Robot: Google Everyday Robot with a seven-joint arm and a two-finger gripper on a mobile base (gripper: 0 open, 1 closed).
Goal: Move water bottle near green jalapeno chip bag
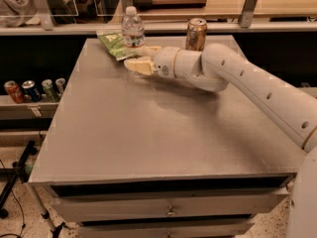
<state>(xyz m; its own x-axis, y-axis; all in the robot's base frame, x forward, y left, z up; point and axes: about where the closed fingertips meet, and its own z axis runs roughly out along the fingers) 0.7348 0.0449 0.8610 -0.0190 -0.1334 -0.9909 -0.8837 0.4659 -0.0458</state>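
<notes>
The water bottle (132, 28) stands upright at the back of the grey table (148, 133), its base at the right end of the green jalapeno chip bag (114, 43), which lies flat at the table's back left. My gripper (131, 57) is around the bottle's lower part, beside the bag. It is open and empty, with one finger (146, 49) near the bottle's base and the other finger (139, 66) nearer the camera. The arm reaches in from the right.
A gold-brown drink can (196, 33) stands at the back of the table, right of the bottle and behind my arm. Several small cans (32, 89) sit on a low shelf to the left. A counter with posts runs behind the table. Drawers sit below the table's front edge.
</notes>
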